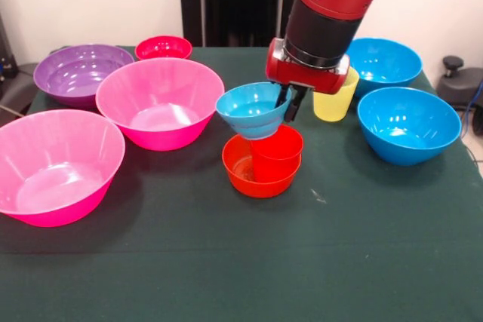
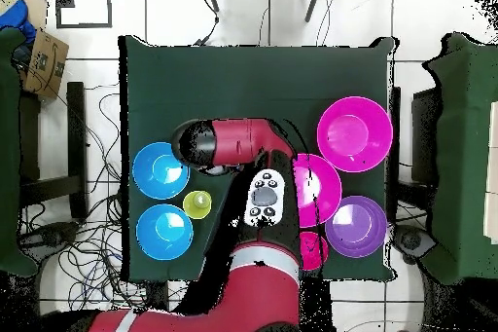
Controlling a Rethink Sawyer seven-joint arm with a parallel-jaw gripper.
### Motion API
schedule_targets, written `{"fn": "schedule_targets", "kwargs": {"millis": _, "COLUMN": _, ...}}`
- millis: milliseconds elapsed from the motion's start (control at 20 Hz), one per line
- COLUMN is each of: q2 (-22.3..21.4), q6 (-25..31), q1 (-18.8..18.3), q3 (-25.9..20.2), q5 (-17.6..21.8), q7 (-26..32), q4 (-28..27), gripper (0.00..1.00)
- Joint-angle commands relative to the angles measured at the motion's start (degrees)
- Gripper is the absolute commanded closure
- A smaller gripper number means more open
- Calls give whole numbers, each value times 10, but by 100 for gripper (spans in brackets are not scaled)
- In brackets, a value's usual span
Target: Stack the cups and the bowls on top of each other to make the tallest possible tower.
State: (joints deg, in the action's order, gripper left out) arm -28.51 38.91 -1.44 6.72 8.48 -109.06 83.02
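Note:
My gripper [image 1: 289,105] is shut on the right rim of the small light-blue bowl [image 1: 251,110]. It holds the bowl tilted, just above the red cup [image 1: 278,148]. The red cup stands inside the small orange bowl [image 1: 255,173] at the table's middle. The yellow cup [image 1: 336,99] stands just behind the gripper and also shows in the overhead view [image 2: 197,203]. In the overhead view my arm [image 2: 243,143] hides the gripper and the stack.
Two large blue bowls [image 1: 407,124] [image 1: 385,60] sit to the right. Two large pink bowls [image 1: 158,99] [image 1: 56,164], a purple bowl [image 1: 79,72] and a small red bowl [image 1: 163,47] sit to the left. All rest on the dark green table [image 1: 241,262].

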Motion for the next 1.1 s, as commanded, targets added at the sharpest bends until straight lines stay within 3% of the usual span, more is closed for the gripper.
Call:
{"fn": "schedule_targets", "kwargs": {"millis": 50, "q2": 17, "q6": -53, "q1": 24, "q3": -32, "q5": 14, "q7": -67, "q4": 40, "gripper": 100}}
{"fn": "schedule_targets", "kwargs": {"millis": 600, "q2": 19, "q6": -35, "q1": 41, "q3": -17, "q5": 0, "q7": -72, "q4": 24, "gripper": 100}}
{"fn": "schedule_targets", "kwargs": {"millis": 800, "q2": 10, "q6": 4, "q1": 56, "q3": -7, "q5": -11, "q7": -83, "q4": 13, "gripper": 100}}
{"fn": "schedule_targets", "kwargs": {"millis": 1100, "q2": 50, "q6": -19, "q1": 66, "q3": 5, "q5": -16, "q7": -104, "q4": -7, "gripper": 100}}
